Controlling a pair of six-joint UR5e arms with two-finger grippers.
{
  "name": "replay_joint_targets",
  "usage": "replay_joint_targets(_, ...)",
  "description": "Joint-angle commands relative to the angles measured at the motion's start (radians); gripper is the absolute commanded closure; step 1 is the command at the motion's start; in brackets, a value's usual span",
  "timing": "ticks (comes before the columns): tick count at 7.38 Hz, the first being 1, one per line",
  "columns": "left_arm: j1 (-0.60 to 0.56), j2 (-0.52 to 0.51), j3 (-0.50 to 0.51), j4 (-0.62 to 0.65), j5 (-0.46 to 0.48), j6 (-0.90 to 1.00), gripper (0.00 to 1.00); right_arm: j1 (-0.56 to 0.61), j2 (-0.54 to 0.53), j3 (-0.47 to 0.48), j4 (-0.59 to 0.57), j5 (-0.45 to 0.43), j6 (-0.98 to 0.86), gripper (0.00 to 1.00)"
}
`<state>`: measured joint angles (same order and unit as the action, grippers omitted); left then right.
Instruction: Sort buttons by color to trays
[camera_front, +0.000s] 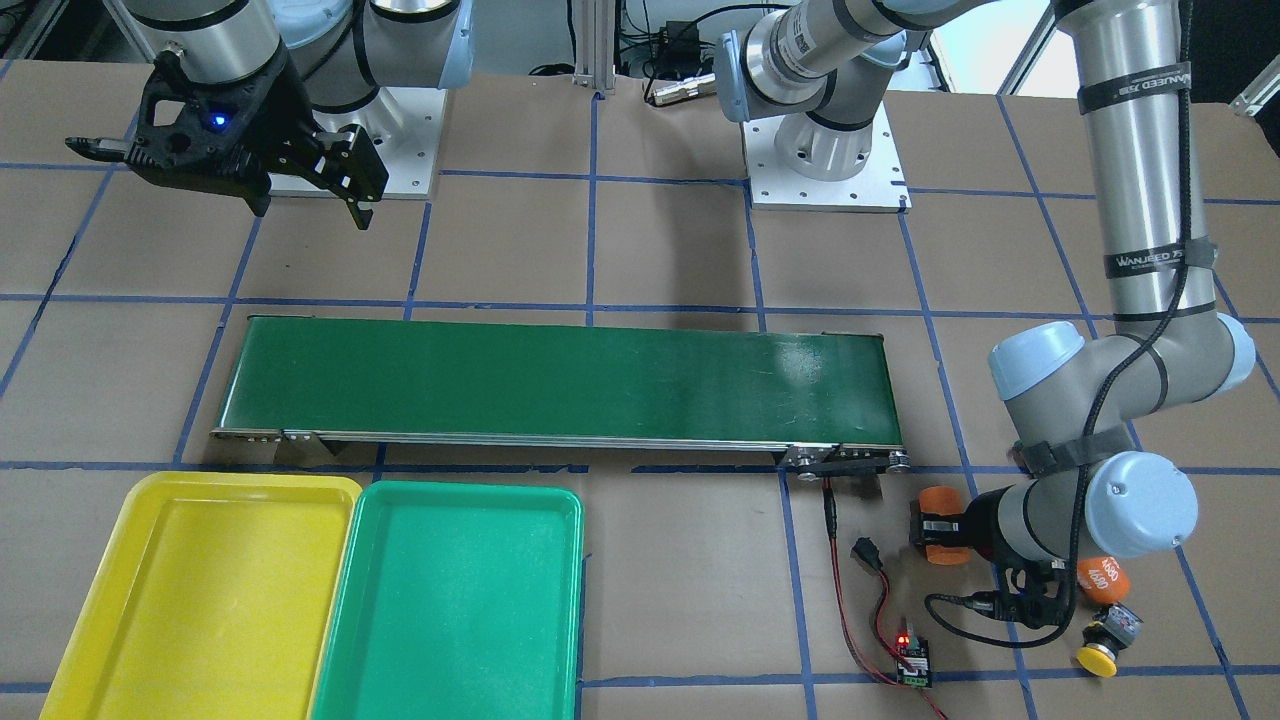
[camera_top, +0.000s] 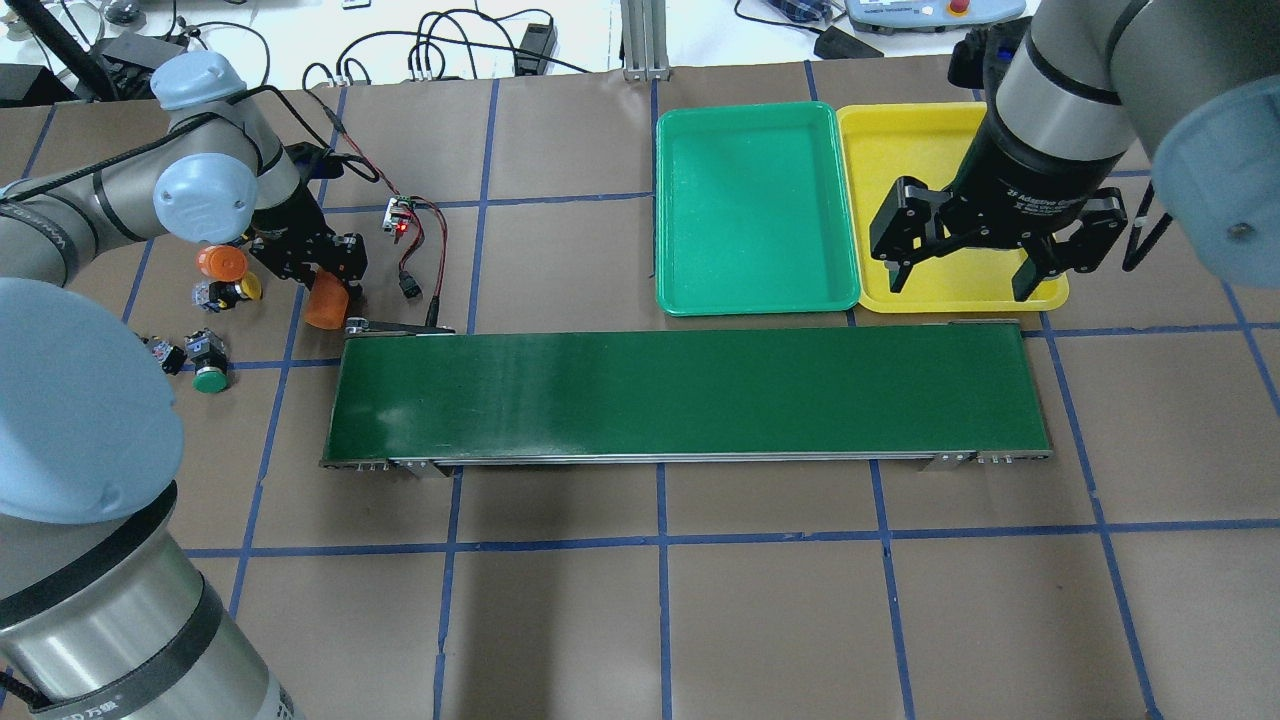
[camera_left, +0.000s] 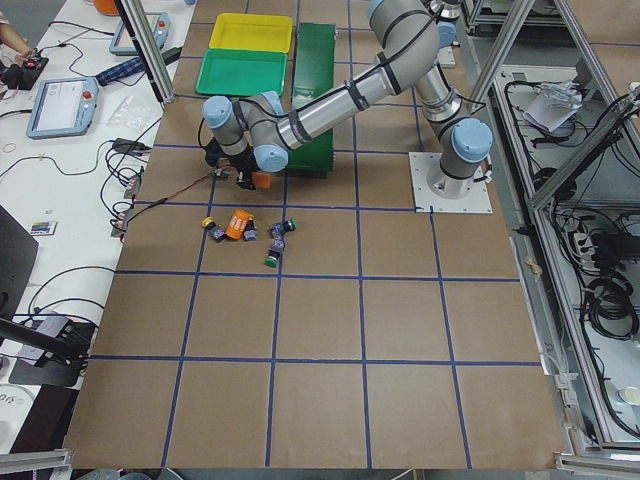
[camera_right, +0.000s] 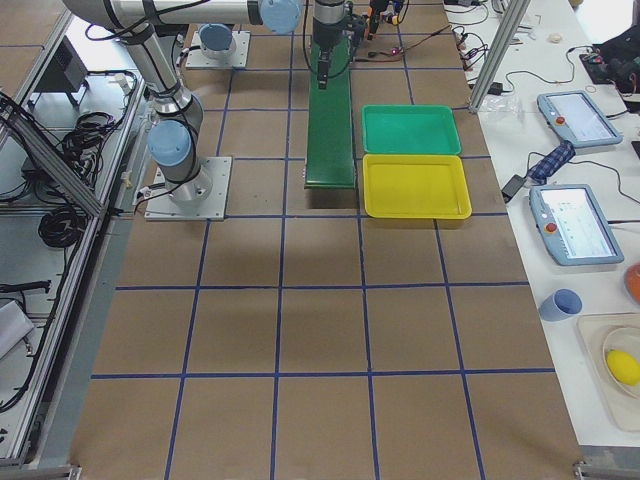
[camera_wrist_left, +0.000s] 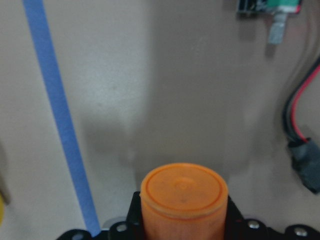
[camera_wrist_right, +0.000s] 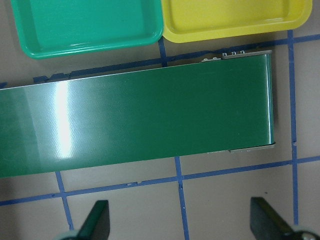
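Overhead exterior shows the left end effector (camera_top: 325, 283) pinching an orange cylinder (camera_top: 322, 310) beside the conveyor belt (camera_top: 680, 395), the buttons (camera_top: 210, 377) lying near it on the bench (camera_top: 760, 600), and the right end effector (camera_top: 962, 285) spread wide above the yellow tray (camera_top: 905, 118), which touches the green tray (camera_top: 750, 200).

Brown table (camera_top: 760, 620) (blue grid (camera_top: 660, 540)): conveyor (camera_top: 685, 395), trays (camera_top: 757, 306), buttons (camera_top: 208, 378)
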<state>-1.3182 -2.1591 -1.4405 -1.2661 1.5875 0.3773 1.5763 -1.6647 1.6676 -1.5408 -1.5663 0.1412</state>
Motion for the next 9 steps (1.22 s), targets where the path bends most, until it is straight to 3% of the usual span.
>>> replay_joint_targets(1,-0.050,0.105,0.037,-0.140,-0.004,0.242,1.00,-0.001,0.000,0.000,-0.001,0.000,0.000,0.00)
replay_joint_targets(3,-0.190,0.232,-0.106,-0.161,0.040,0.507,1.00,-0.001,0.000,0.000,0.001,-0.003,0.000,0.00)
replay_joint_targets(4,-0.257,0.267,-0.176,-0.075,0.102,0.594,1.00,-0.001,0.002,0.001,-0.001,0.000,0.000,0.00)
replay_joint_targets(6,-0.271,0.323,-0.291,-0.055,0.104,0.731,1.00,-0.001,-0.001,0.000,0.001,-0.004,0.001,0.00)
replay_joint_targets(9,-0.282,0.323,-0.383,0.045,0.092,0.827,1.00,-0.001,0.000,0.000,-0.001,-0.006,0.001,0.00)
